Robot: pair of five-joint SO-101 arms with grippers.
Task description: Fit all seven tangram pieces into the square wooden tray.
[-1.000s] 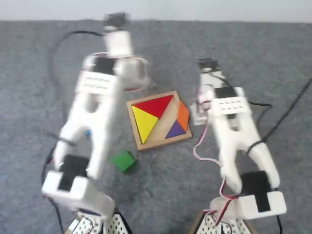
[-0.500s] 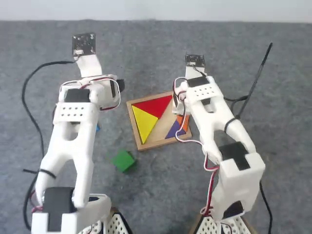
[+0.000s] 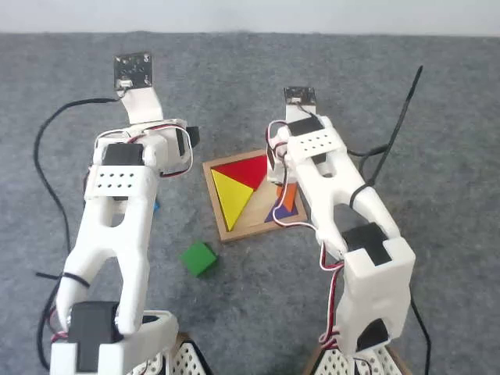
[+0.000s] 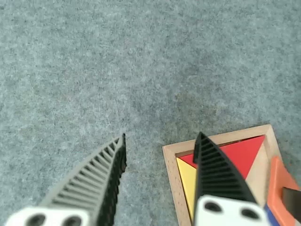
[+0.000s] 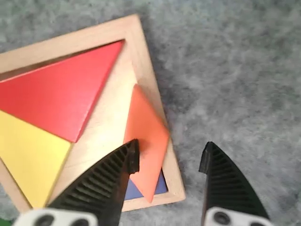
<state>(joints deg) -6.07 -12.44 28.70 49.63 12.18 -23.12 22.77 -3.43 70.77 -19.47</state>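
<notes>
The right tool (image 5: 171,148) hung wide open with nothing in it, one finger over the orange parallelogram (image 5: 148,127) and the other out past the wooden tray (image 5: 94,37). That orange piece lay half in, propped across the tray's rim near a corner and overlapping the blue-violet triangle (image 5: 161,184) beneath it. To seat it well, the tool would probably need to come down squarely astride the piece, close on its two long edges, lift it free of the rim, then turn it until its slant matched the bare wooden gap beside the red triangle (image 5: 61,89). A skewed pinch could flip it or shove the triangle below.

Inside the tray the red triangle and the yellow triangle (image 5: 28,160) lay flat, edge to edge, filling about half of it, with the blue-violet one in a corner.

The left tool (image 4: 162,137) was also open and empty, above the grey bench (image 3: 453,273) just off another tray corner. A green block (image 3: 198,258) sat on the bench, apart from the tray
</notes>
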